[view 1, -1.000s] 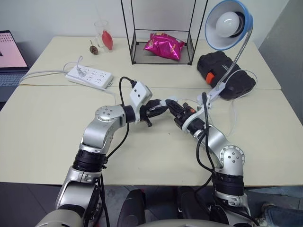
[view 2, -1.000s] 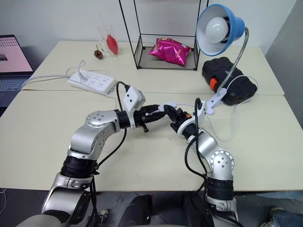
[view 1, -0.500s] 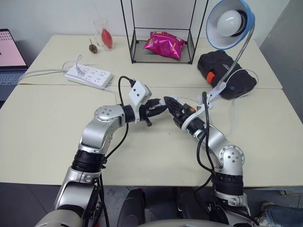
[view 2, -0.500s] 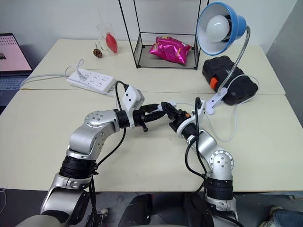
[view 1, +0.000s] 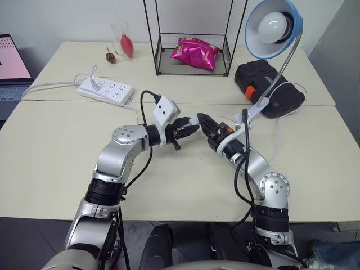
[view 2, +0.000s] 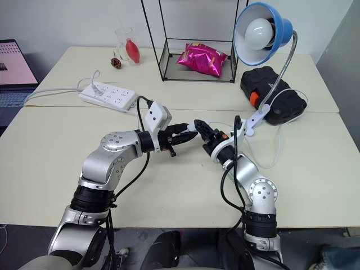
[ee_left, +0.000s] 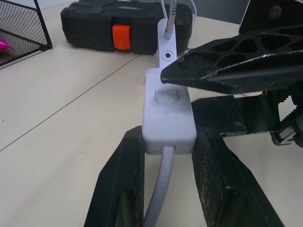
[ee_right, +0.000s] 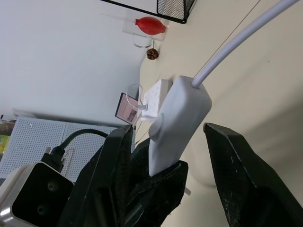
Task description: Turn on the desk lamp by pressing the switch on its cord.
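The desk lamp [view 1: 273, 27] stands at the back right, blue shade and white bulb facing me, with its white clip base [ee_left: 166, 45] on the table. Above mid-table, my left gripper [view 1: 191, 128] is shut on the small white switch [ee_left: 168, 113], pinching its sides, while the cord [ee_left: 158, 189] runs out between the fingers. My right gripper [view 1: 203, 121] meets it from the right and is open, its fingers [ee_right: 116, 170] straddling the switch [ee_right: 177, 123]. One right finger [ee_left: 236, 61] lies across the button end.
A black tool case [view 1: 269, 90] sits behind the lamp's clip. At the back stands a wire rack [view 1: 169, 62] holding a pink bag [view 1: 195, 53]. A white power strip [view 1: 107, 90] and a glass [view 1: 121, 39] are back left, with a laptop [view 1: 11, 62] at the far left.
My right gripper's fingers have parted and now sit on either side of the switch. The left gripper keeps its grip and has not moved.
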Controlling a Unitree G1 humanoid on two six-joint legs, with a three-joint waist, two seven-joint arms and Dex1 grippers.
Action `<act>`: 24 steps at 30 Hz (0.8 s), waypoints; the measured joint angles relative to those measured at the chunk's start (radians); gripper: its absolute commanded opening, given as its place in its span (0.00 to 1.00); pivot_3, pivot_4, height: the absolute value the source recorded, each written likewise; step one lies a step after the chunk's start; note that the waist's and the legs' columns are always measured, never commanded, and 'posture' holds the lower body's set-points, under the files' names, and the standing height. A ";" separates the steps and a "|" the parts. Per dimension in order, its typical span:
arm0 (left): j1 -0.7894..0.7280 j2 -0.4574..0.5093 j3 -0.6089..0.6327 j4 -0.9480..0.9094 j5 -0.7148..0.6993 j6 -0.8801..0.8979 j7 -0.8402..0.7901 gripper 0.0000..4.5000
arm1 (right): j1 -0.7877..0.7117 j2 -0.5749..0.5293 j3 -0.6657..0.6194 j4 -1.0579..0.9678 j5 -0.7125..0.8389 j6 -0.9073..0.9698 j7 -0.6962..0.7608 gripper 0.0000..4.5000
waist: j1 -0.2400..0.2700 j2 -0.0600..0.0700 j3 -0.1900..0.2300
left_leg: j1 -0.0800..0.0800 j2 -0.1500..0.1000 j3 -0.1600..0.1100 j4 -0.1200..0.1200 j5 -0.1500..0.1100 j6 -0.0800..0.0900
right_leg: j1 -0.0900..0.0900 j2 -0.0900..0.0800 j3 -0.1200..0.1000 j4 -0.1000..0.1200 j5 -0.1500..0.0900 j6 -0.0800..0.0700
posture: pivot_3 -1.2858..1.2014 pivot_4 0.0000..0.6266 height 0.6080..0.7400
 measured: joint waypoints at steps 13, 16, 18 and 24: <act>0.002 0.001 -0.004 0.000 -0.004 0.000 -0.001 0.24 | -0.003 0.000 0.009 0.007 0.002 0.003 -0.002 0.14 | 0.000 0.000 0.000 | 0.000 0.000 0.000 0.000 0.000 0.000 | 0.000 0.000 0.000 0.000 0.000 0.000 | 0.52 0.24 1.00; 0.002 0.002 -0.003 0.000 -0.008 0.000 -0.001 0.24 | -0.003 0.000 0.009 0.007 0.004 0.003 0.000 0.14 | 0.000 0.000 0.000 | 0.000 0.000 0.000 0.000 0.000 0.000 | 0.000 0.000 0.000 0.000 0.000 0.000 | 0.52 0.24 1.00; 0.002 0.002 -0.003 0.000 -0.008 0.000 -0.001 0.24 | -0.003 0.000 0.009 0.007 0.004 0.003 0.000 0.14 | 0.000 0.000 0.000 | 0.000 0.000 0.000 0.000 0.000 0.000 | 0.000 0.000 0.000 0.000 0.000 0.000 | 0.52 0.24 1.00; 0.002 0.002 -0.003 0.000 -0.009 0.000 0.000 0.24 | -0.003 0.000 0.009 0.007 0.004 0.003 0.001 0.14 | 0.000 0.000 0.000 | 0.000 0.000 0.000 0.000 0.000 0.000 | 0.000 0.000 0.000 0.000 0.000 0.000 | 0.52 0.24 1.00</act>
